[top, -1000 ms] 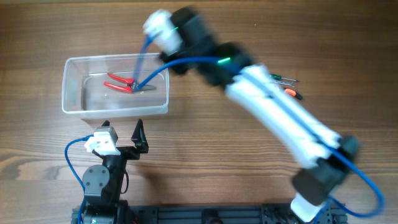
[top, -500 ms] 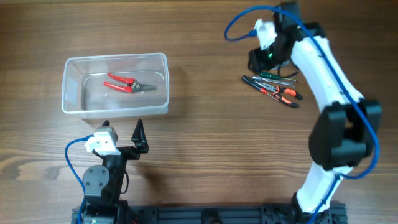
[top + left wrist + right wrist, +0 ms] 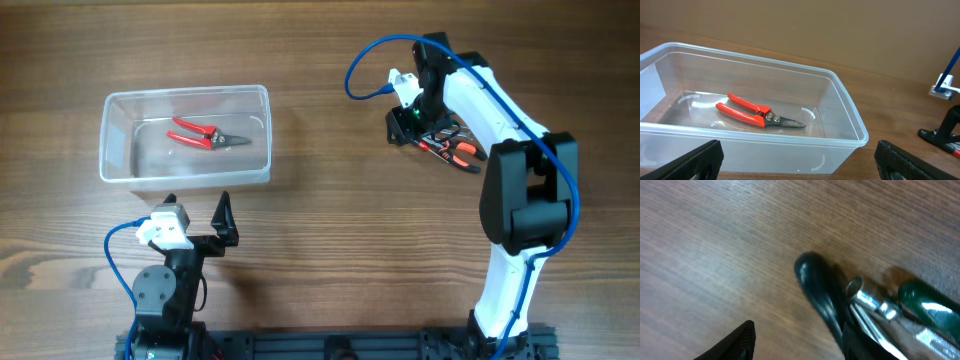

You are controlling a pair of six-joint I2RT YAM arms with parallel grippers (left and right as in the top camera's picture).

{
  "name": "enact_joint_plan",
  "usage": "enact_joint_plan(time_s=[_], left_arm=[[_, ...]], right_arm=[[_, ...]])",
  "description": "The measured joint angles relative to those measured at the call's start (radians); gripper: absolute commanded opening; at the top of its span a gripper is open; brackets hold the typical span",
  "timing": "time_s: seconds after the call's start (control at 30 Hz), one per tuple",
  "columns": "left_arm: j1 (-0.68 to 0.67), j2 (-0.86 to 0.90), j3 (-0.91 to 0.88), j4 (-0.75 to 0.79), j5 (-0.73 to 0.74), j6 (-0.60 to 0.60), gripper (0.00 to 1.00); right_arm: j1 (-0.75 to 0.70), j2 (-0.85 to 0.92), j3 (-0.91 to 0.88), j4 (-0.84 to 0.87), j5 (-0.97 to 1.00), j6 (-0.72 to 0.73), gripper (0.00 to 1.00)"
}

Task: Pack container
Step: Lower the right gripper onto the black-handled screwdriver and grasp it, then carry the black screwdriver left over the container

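The clear plastic container (image 3: 120,165) sits at the table's left and holds red-handled pliers (image 3: 205,134); both show in the left wrist view, container (image 3: 850,127) and pliers (image 3: 755,113). My left gripper (image 3: 197,212) is open and empty just in front of the container. My right gripper (image 3: 408,135) is open, low over the left end of a pile of hand tools (image 3: 455,145). In the right wrist view a dark tool handle (image 3: 822,297), a metal tool (image 3: 880,311) and a green handle (image 3: 927,305) lie by the right finger.
Bare wooden table lies between the container and the tool pile. The blue cable (image 3: 365,60) loops off the right arm above the tools.
My right arm swung from over the container across to the tool pile at the right and came down onto it. The pliers stay in the container. The left arm has not moved.
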Motion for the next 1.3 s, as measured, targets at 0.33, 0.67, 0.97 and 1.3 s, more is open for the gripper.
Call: enact_joint_plan(time_s=[0.33, 0.67, 0.97, 1.3], left_arm=[[0.0, 0.0, 0.0, 0.0, 0.0, 0.0, 1.0], [0.0, 0.0, 0.0, 0.0, 0.0, 0.0, 1.0], [0.0, 0.0, 0.0, 0.0, 0.0, 0.0, 1.0], [0.0, 0.0, 0.0, 0.0, 0.0, 0.0, 1.0]], right_arm=[[0.0, 0.0, -0.082, 0.084, 0.014, -0.013, 0.45], [-0.001, 0.0, -0.091, 0.08, 0.018, -0.017, 0.04], [0.0, 0.0, -0.048, -0.051, 0.018, 0.021, 0.04], [0.164, -0.21, 0.232, 0.0, -0.075, -0.045, 0.04]])
